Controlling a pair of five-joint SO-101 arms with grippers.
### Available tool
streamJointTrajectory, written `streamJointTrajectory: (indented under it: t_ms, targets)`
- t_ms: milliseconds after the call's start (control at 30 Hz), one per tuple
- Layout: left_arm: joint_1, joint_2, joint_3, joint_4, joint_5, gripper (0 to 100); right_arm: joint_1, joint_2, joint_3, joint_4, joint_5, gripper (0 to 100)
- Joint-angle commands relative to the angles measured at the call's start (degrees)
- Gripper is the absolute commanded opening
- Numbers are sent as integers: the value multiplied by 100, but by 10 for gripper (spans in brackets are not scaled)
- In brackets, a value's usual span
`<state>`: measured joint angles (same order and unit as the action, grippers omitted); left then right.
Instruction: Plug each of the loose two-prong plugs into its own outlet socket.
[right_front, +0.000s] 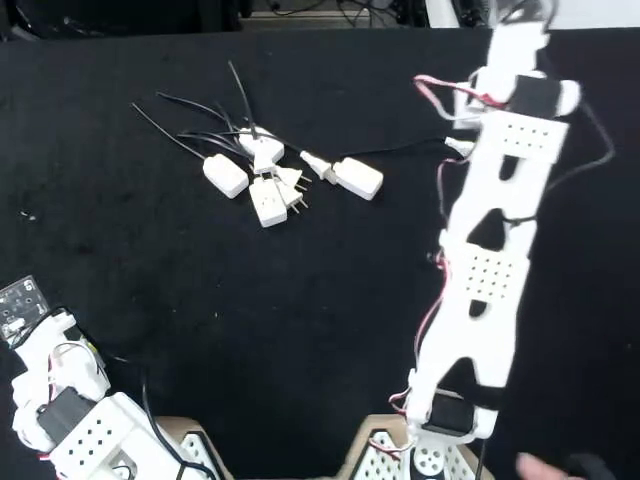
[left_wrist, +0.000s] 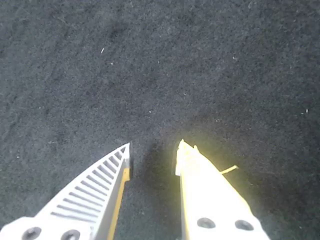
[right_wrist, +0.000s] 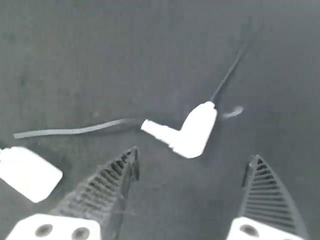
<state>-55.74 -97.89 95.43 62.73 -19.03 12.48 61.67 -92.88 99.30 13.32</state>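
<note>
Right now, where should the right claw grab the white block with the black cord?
Across the thick middle of the white block, coming down from above: it lies flat, the cord leaves one end and a narrower piece juts near the other. The right claw is open.

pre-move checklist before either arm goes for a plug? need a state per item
1. right gripper open and empty: ok.
2. left gripper partly open and empty: ok, over bare black mat.
3. Target lined up: ok, a white cabled piece lies just ahead of the right gripper.
4. Prongs on that piece visible: cannot tell.
5. pile of plugs and sockets spread apart: not ok, pieces touch and their cables cross.
6. plug-and-block pair beside the pile fully seated: cannot tell.
</note>
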Motion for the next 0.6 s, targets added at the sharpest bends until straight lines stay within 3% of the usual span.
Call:
streamJointTrajectory:
  t_ms: [0,333,567]
  targets:
    - [-22,-44,-31,-26,44,159,-158,347,-92,70,-9,319]
    - [-22,-44,-31,-26,44,159,-9,690,-233,220,-62,318]
    - [-22,-44,-31,-26,44,159,-281,-532,1455,211,-246,318]
